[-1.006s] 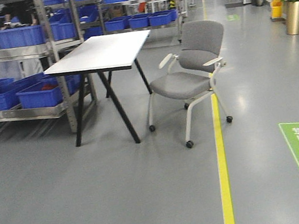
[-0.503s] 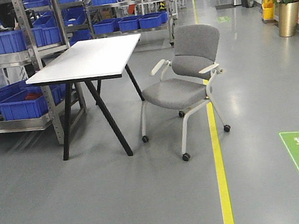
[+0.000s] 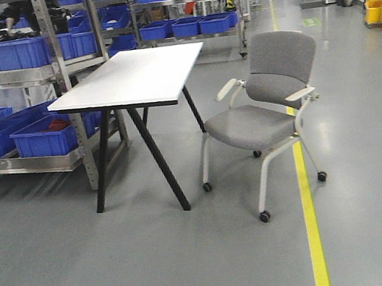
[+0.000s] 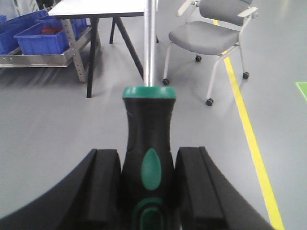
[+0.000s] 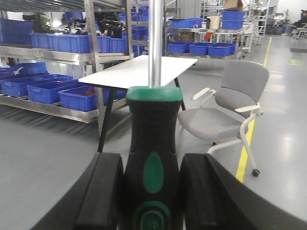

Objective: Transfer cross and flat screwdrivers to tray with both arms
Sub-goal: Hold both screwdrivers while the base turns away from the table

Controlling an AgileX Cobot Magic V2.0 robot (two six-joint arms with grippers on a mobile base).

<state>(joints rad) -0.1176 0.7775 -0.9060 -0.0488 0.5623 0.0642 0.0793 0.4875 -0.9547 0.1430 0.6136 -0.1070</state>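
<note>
Left pincer (image 4: pixel 148 191) clamped on black-green screwdriver (image 4: pixel 149 139), shaft pointing fwd. Right pincer (image 5: pixel 152 196) grips second screwdriver (image 5: pixel 154 143) likewise. White table (image 3: pixel 128 76) & grey chair (image 3: pixel 259 113) ahead, blue bins (image 3: pixel 43 135) on racks (image 3: pixel 17 71) behind.

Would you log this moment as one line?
left tool: shut on black-and-green steel-shaft screwdriver | right tool: shut on second such screwdriver | grey metal tray: unseen
</note>
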